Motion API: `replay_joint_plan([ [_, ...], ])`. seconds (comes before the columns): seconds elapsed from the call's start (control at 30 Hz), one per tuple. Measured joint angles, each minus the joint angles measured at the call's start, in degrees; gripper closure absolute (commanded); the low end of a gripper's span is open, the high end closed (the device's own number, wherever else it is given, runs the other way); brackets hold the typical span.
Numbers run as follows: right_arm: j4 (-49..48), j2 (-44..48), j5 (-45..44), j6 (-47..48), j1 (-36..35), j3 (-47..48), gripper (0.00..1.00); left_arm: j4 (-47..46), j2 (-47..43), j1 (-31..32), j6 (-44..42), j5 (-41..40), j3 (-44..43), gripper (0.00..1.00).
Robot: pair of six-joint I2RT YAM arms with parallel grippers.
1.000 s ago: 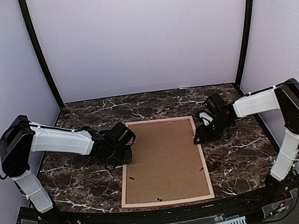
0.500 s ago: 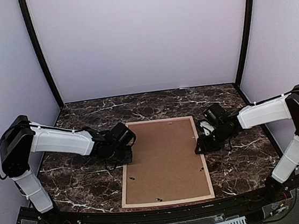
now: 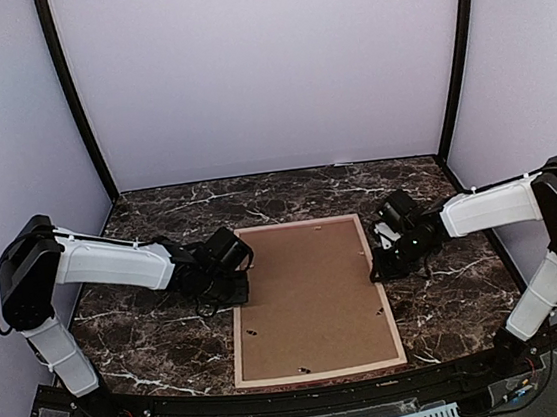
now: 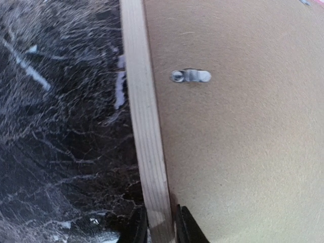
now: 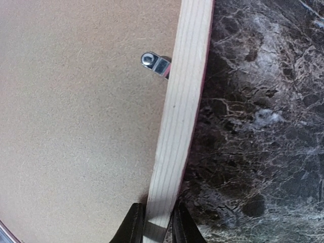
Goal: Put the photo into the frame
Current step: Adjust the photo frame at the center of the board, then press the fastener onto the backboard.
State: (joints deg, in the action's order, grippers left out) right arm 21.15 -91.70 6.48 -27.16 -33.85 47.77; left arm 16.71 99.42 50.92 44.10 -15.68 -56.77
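The frame (image 3: 239, 346) lies face down on the marble table, thin pale wood rim up, with a brown hardboard backing panel (image 3: 311, 295) set inside it. My left gripper (image 3: 239, 285) is shut on the frame's left rail (image 4: 144, 126), one finger on each side of it. My right gripper (image 3: 376, 266) is shut on the right rail (image 5: 179, 111) in the same way. The photo is hidden; no print shows in any view.
A small metal clip (image 4: 191, 76) sits on the backing near the left rail, and another clip (image 5: 156, 63) near the right rail. Dark marble tabletop (image 3: 154, 353) surrounds the frame. Pale walls with black posts (image 3: 75, 101) enclose the back and sides.
The right gripper has moved nearer along the frame's right rail. The frame has shifted slightly to the right, held by both grippers.
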Motion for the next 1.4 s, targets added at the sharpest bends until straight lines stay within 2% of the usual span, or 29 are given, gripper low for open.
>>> replay_joint_plan([
  [0.17, 0.1, 0.1, -1.8, 0.1, 0.5, 0.1, 0.84, -2.4, -2.2, 0.3, -2.2, 2.6, 0.3, 0.59],
  [0.3, -0.2, 0.1, -1.9, 0.0, 1.5, 0.0, 0.86, -3.9, -4.4, 0.4, -4.4, 5.2, 0.3, 0.44],
  [0.43, -1.5, 0.4, -1.8, -0.2, 3.0, -0.7, 0.87, -5.0, -6.8, 1.0, -6.1, 8.0, 1.8, 0.38],
  [0.87, -2.8, 0.7, -1.9, 0.5, 6.2, -1.3, 0.86, -2.8, -8.2, 8.0, -7.6, 12.1, 5.2, 0.33],
  [1.4, -4.5, 1.3, -1.8, 0.5, 6.2, -2.6, 0.85, 0.5, 0.9, 8.4, -5.8, 11.7, -0.4, 0.34],
])
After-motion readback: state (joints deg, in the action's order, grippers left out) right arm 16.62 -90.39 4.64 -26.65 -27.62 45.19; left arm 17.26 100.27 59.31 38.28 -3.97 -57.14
